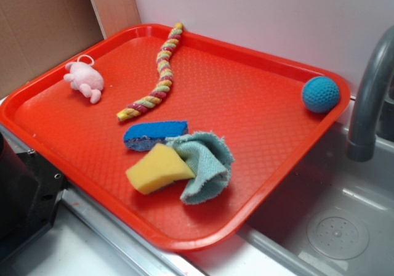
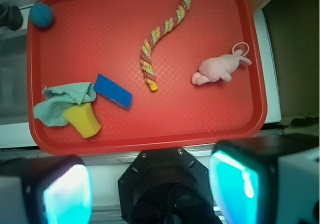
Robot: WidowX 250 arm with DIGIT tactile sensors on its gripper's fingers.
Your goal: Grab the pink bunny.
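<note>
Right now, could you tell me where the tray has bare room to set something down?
Bare: the stretch between the rope and the blue ball, and between the pink bunny and the blue sponge. Crowded: the sponges and cloth.

The pink bunny (image 1: 85, 79) (image 2: 217, 69) is a small, pale pink, fuzzy plush toy with a lumpy body and stubby limbs. It lies on its side on the red tray (image 1: 258, 103) (image 2: 200, 114), near one end of it, touching nothing else. 1 thin white loop sticks out from its top end, pointing toward the tray's rim. Nothing grips it.
</note>
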